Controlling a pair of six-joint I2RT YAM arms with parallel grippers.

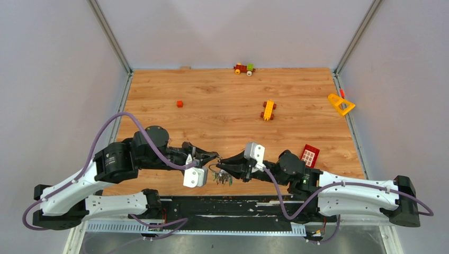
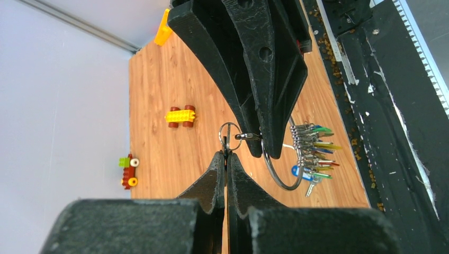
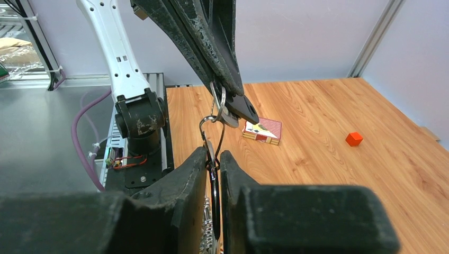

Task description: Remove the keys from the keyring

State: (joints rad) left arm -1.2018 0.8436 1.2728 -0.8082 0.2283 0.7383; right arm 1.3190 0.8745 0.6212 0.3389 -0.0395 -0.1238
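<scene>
Left gripper (image 2: 226,157) pinches the keyring, right gripper (image 2: 265,151) slightly open around it, keys (image 2: 314,153) dangling beneath

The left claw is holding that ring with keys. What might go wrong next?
The left claw pinches the thin small ring only by its edge, so it might slip free when pulled. The keys dangle bunched on the keyring between the right claw's slightly open fingers, near the edge of the table. A loosened grip may drop them onto the wooden table top.

Keyring (image 2: 279,179) partly behind the right claw (image 2: 265,151); keys (image 1: 223,179) too small overhead for colours.
</scene>
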